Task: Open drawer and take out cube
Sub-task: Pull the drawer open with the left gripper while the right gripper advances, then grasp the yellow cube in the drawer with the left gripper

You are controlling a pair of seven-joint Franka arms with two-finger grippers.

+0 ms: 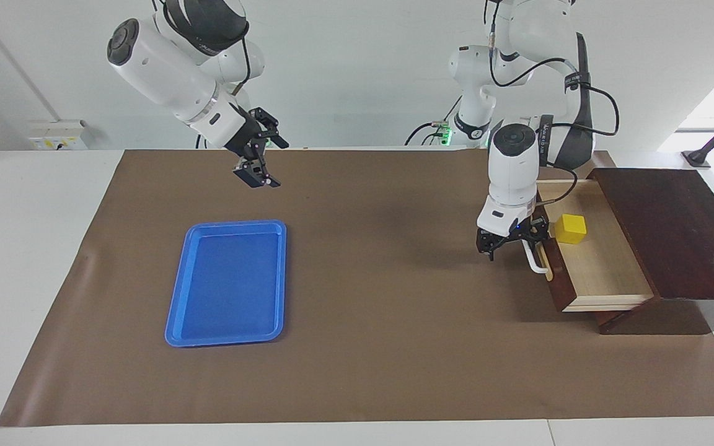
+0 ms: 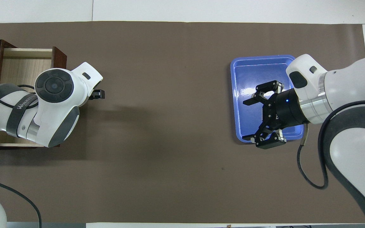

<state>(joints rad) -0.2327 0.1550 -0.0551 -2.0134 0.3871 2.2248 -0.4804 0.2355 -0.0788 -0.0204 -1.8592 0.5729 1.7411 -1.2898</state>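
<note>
The drawer (image 1: pixel 608 269) stands pulled out of the dark wooden box (image 1: pixel 673 229) at the left arm's end of the table. The yellow cube (image 1: pixel 571 228) lies inside it, close to the drawer front. My left gripper (image 1: pixel 513 243) is low in front of the drawer front, by the white bar handle (image 1: pixel 538 261), and looks open. In the overhead view the left arm covers the cube, and only part of the drawer (image 2: pixel 24 66) shows. My right gripper (image 1: pixel 263 156) is open and empty, raised in the air; in the overhead view the right gripper (image 2: pixel 249 119) lies over the tray's edge.
A flat blue tray (image 1: pixel 230 285) lies on the brown mat toward the right arm's end of the table; it also shows in the overhead view (image 2: pixel 258 68). The brown mat (image 1: pixel 382 279) covers the table between the tray and the drawer.
</note>
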